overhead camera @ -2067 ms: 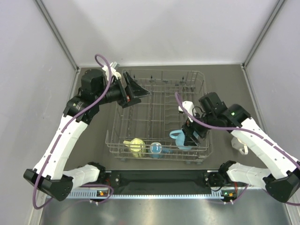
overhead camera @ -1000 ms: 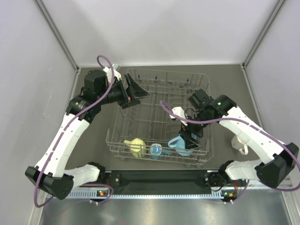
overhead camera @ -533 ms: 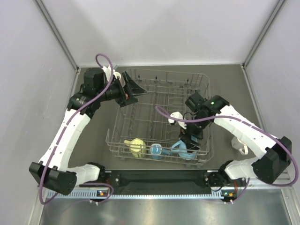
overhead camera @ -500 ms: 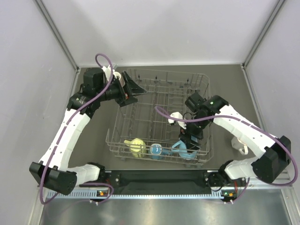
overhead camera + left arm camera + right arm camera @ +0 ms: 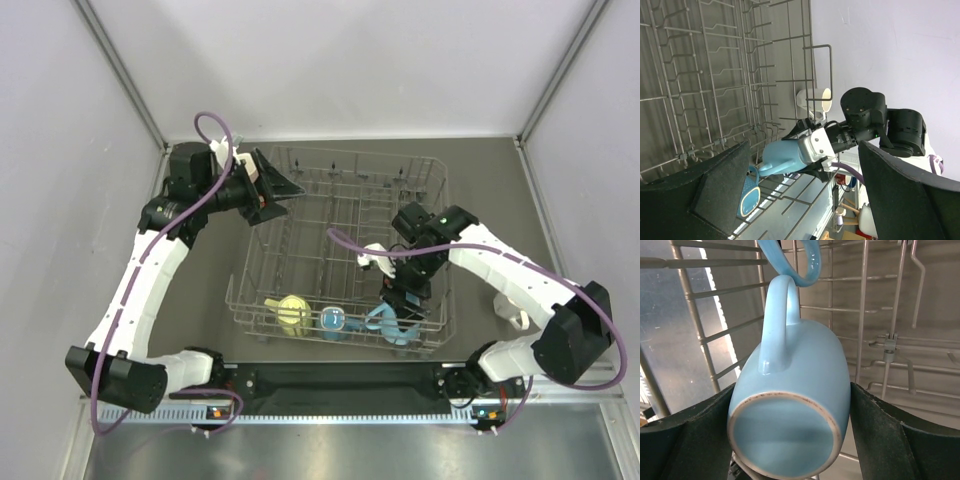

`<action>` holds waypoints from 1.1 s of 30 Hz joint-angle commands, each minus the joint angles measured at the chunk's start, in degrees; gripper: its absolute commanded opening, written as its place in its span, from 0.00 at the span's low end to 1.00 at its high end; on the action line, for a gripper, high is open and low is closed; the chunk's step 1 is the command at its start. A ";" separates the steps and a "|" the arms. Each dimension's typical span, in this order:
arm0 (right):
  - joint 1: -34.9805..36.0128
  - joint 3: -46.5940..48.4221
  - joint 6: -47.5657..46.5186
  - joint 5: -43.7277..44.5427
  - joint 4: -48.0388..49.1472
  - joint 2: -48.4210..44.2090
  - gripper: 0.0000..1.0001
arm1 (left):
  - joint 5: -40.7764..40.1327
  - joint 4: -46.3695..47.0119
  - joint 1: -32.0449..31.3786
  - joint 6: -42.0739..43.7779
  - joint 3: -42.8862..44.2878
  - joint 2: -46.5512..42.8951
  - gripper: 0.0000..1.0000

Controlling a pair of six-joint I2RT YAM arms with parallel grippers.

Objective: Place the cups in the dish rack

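Fingers, right: two dark pads (image 5: 682, 440) are pinching the light blue mug (image 5: 795, 405) by its sides, with its base facing the wrist camera and its handle pointing up.
Fingers, left: the left gripper (image 5: 282, 182) is hanging spread wide and empty over the far-left corner of the dish rack (image 5: 350, 152).
Mug's place: the right gripper (image 5: 402, 303) is holding it low inside the rack's near-right corner. The blue mug (image 5: 333, 319) is just beside it, and the yellow mug (image 5: 290, 312) is sitting further left in the same near row.
Outside the rack: the white mug (image 5: 517, 318) is waiting on the table (image 5: 480, 180), partly hidden behind the right arm (image 5: 500, 268).
Risk, handles: the blue mug's handle is crowding the light blue one, so lowering further is likely risking a knock or a hooked handle.
Risk, wires: the tines are standing close around the mug, and an off-line release may be leaving it tilted or rolling.
Risk, grip: the glaze is looking slick and the body rounded, so the pinch may be slipping.
Materials: the mug is showing glossy ceramic and a bare, speckled foot ring. The rack is showing thin grey metal wire in open grids and bent tines.
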 commanded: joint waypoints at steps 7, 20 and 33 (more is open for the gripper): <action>-0.67 -2.49 1.85 3.04 4.22 -0.67 0.00 | 1.54 1.15 1.04 1.27 0.27 -0.67 0.93; -0.67 -5.74 4.67 7.96 8.54 -2.43 0.12 | 1.19 0.18 1.57 0.83 0.62 -1.55 0.93; -0.32 -6.71 4.05 10.78 8.01 -4.98 0.67 | 0.49 0.79 1.57 -1.11 1.06 -2.08 0.92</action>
